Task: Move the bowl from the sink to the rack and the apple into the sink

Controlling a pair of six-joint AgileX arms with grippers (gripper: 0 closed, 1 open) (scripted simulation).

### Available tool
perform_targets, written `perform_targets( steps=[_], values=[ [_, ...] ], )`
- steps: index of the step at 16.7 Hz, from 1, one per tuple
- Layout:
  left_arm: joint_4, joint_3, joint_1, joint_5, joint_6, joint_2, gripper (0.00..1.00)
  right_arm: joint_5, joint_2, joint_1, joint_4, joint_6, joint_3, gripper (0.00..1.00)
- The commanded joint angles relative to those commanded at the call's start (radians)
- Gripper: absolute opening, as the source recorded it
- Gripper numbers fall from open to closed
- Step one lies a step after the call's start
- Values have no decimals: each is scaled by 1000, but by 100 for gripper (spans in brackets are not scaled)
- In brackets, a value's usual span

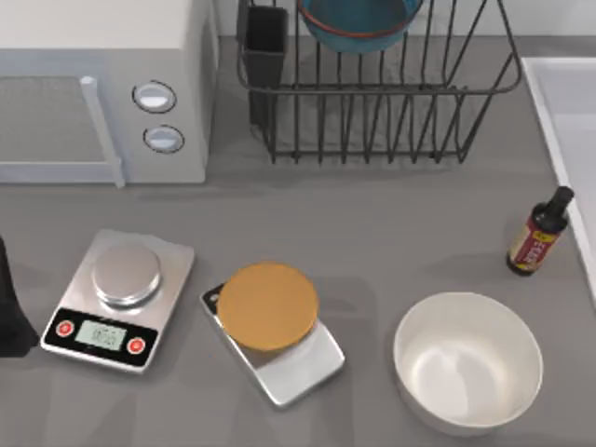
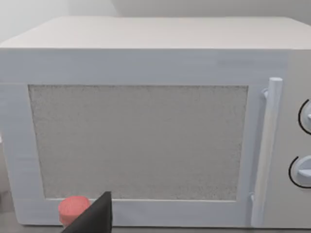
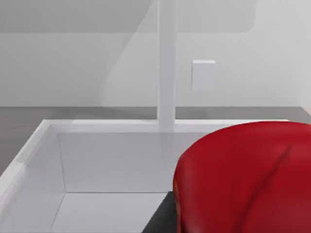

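The teal-blue bowl (image 1: 358, 23) with its reddish rim sits in the black wire rack (image 1: 391, 121) at the back, beside the black utensil cup (image 1: 265, 47). In the right wrist view the glossy red apple (image 3: 243, 179) hangs just above the white sink (image 3: 97, 160). My right gripper (image 3: 228, 228) is shut on it, one dark finger (image 3: 159, 219) showing against its side. The sink's pale edge (image 1: 559, 140) runs down the table's right side. My left arm (image 1: 7, 317) is parked at the left edge, and my left gripper (image 2: 95, 218) faces the microwave door.
A white microwave (image 1: 102, 84) fills the back left. Two kitchen scales (image 1: 119, 300) (image 1: 289, 358) stand in front, the second carrying an orange disc (image 1: 268, 305). A large white bowl (image 1: 467, 361) and a dark bottle (image 1: 538, 233) stand near the sink. A pink cylinder (image 2: 73, 209) stands by the microwave.
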Motion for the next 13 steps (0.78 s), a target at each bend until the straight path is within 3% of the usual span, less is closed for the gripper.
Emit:
perform_targets(
  steps=[1,13],
  values=[
    [0,0,0,0,0,0,100,0,0,0,0,0,0,0],
    [0,0,0,0,0,0,100,0,0,0,0,0,0,90]
  ],
)
